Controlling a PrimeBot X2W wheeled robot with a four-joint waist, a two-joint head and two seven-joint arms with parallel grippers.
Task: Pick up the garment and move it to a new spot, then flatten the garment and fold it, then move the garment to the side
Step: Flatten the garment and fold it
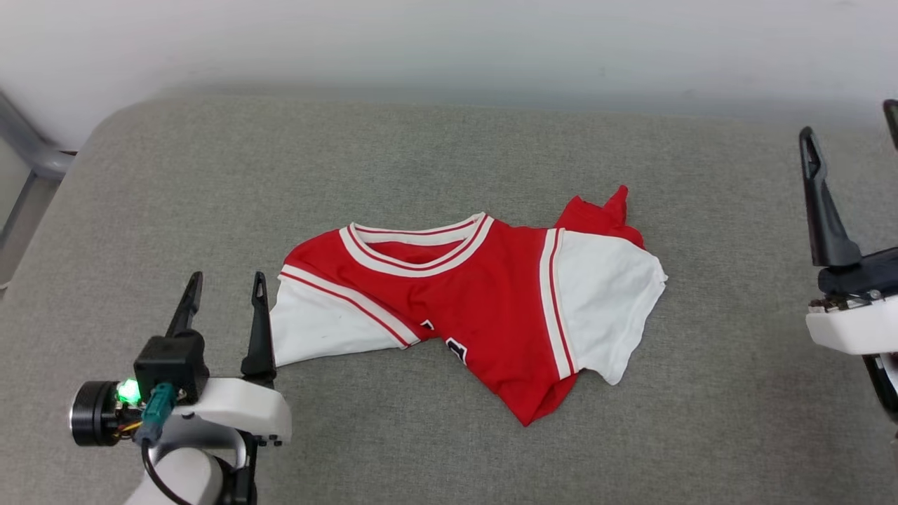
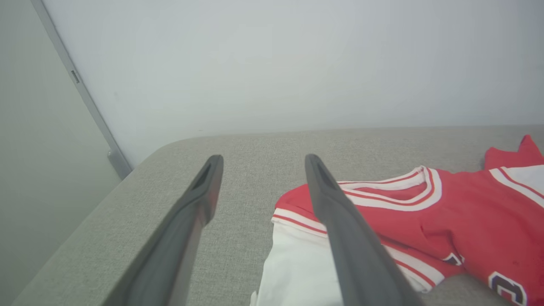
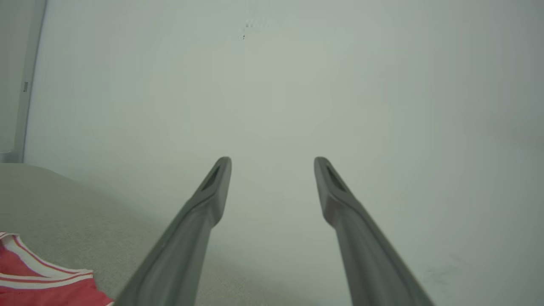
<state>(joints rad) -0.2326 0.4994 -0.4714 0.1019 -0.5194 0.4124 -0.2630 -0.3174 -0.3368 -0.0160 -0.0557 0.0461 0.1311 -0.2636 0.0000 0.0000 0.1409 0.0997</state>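
The red garment [image 1: 484,308] with white sleeves lies crumpled in the middle of the grey cushion, striped collar toward the far side, black letters partly folded under. My left gripper [image 1: 228,280] stands open just left of the garment's white sleeve [image 1: 323,330], nothing between its fingers. In the left wrist view the garment [image 2: 467,225] lies to the right of my open left gripper [image 2: 261,159], partly behind the right finger. My right gripper [image 1: 852,119] is open at the far right, well clear of the shirt. The right wrist view has the right gripper [image 3: 272,161] open before the wall, the garment [image 3: 38,280] at its lower left.
The grey cushioned surface [image 1: 449,154] stretches wide around the shirt, with a rounded corner at the far left. A pale wall [image 1: 449,42] runs behind it. A grey metal frame [image 1: 28,154] stands off the left edge.
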